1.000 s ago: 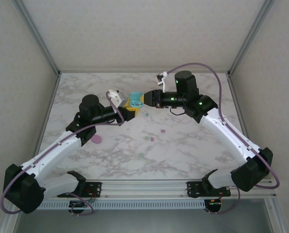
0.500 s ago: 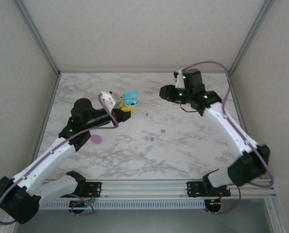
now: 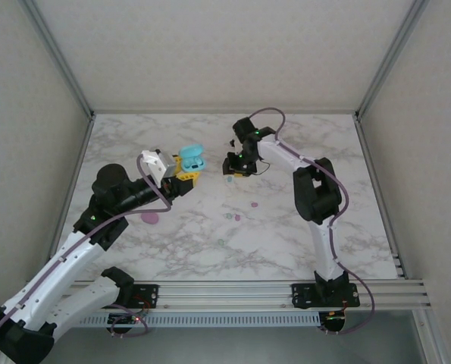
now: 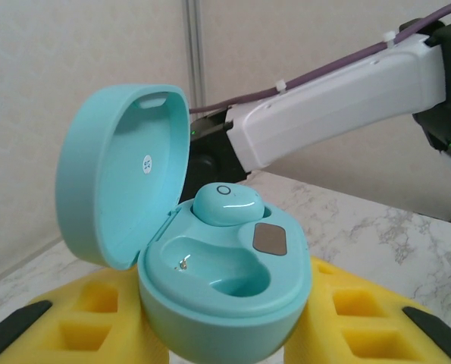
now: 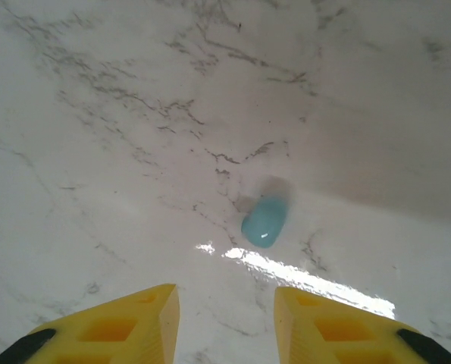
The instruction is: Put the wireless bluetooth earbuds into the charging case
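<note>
With the left gripper [image 3: 181, 170], seen from above: clamped on the base of a cyan case [image 3: 192, 159], held off the table [image 3: 286, 243] with the lid up. With the right gripper [image 3: 235, 167]: poised over the marble just right of the case, fingers parted, gripping nothing. Close beside that gripper, on the near side, a cyan bud [image 3: 229, 180] lying on the marble. Farther toward the near edge, a pink bud [image 3: 254, 204], then a mint bud [image 3: 228, 216] and a second pink bud [image 3: 238, 218] side by side, all well apart from the case. Beside the left arm, a pink oval [image 3: 150, 218] flat on the table.

From the left wrist: left gripper [image 4: 217, 326] closed, yellow fingers [image 4: 81, 311] pressed against either side of the case [image 4: 225, 303]. Lid [image 4: 126, 182] tilted back to the left. In the far socket, a seated bud [image 4: 225, 205], cyan; near socket [image 4: 210, 269] bare. Behind, the white link of the right arm [image 4: 339, 91] slanting across.

From the right wrist: right gripper [image 5: 225, 303] open, yellow fingers [image 5: 134, 318] spread with only marble [image 5: 96, 114] between them. Just ahead of the gap, slightly right, the cyan bud [image 5: 264, 221] resting on the table, touched by neither finger.
</note>
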Action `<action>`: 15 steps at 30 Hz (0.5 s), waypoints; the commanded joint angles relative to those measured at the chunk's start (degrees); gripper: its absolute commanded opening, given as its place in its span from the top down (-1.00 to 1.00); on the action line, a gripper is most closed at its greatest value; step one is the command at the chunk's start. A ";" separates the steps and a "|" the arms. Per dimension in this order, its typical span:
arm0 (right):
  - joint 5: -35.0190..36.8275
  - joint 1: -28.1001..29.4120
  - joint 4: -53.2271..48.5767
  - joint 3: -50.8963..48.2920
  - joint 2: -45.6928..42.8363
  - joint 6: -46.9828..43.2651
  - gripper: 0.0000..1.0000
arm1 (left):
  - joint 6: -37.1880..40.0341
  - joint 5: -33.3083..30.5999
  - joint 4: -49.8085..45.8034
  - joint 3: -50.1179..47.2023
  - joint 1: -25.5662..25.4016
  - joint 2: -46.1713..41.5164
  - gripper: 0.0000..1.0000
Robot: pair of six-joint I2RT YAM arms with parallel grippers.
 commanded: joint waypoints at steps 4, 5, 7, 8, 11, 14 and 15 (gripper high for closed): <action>2.13 0.49 -1.99 2.93 3.40 1.60 0.22 | 1.22 -0.80 -1.43 -0.47 -0.35 -0.92 0.43; 2.42 0.57 -2.50 3.55 4.11 1.51 0.22 | 1.23 -0.75 -1.26 -0.53 -0.35 -0.79 0.43; 2.80 0.69 -3.10 4.41 5.00 1.37 0.22 | 1.36 -0.75 -1.22 -0.44 -0.35 -0.60 0.43; 2.91 0.75 -3.16 4.72 5.36 1.38 0.24 | 1.31 -0.71 -1.13 -0.38 -0.36 -0.62 0.43; 2.99 0.77 -3.61 6.14 6.75 1.16 0.27 | 1.22 -0.58 -1.04 -0.34 -0.35 -0.43 0.43; 3.48 0.85 -4.71 8.42 8.39 1.12 0.31 | 1.18 -0.58 -1.01 -0.34 -0.35 -0.40 0.43; 3.76 0.91 -5.05 9.09 8.87 1.11 0.32 | 1.11 -0.49 -1.00 -0.35 -0.35 -0.45 0.43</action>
